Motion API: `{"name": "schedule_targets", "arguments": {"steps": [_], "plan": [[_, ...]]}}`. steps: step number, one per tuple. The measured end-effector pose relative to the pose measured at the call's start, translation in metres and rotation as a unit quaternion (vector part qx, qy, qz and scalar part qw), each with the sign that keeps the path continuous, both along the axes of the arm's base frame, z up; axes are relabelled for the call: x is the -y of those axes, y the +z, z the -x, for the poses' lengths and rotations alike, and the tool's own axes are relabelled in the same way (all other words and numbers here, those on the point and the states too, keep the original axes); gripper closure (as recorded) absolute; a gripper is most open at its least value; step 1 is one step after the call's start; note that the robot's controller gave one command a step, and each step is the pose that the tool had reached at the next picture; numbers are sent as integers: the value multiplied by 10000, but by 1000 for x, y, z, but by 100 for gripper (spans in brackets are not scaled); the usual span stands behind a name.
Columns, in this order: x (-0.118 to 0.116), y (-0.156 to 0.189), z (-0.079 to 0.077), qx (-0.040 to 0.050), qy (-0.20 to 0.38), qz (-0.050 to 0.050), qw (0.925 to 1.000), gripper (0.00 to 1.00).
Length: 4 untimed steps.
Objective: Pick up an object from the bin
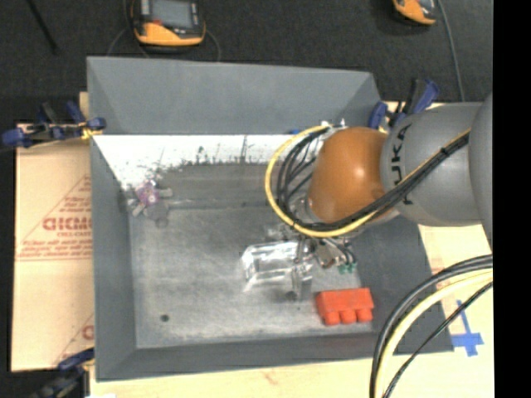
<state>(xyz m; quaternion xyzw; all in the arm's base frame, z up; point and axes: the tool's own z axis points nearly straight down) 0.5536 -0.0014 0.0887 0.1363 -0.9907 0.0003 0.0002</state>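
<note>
hand point(296, 282) over clear piece point(264, 264), grip unclear | red block point(343, 306) beside | grey bin point(182, 288) scuffed

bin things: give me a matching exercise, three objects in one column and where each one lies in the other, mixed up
Column one:
1. small purple thing
2. clear plastic piece
3. orange-red block

Column two:
a. front right corner of the bin
b. mid floor, right beside the pincer
c. far left, near the back wall

Pairs: 1-c, 2-b, 3-a
</note>
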Motion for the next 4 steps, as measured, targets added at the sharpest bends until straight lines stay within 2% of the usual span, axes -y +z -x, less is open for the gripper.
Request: {"name": "schedule_targets", "arguments": {"steps": [1,2,3,4], "plan": [[-1,2,-1,18,-7,-3,10000,100],[50,97,-55,38,2223,13,9750,100],[58,153,-49,36,2205,10,9754,100],[78,150,-74,24,1438,-2,9896,100]]}}
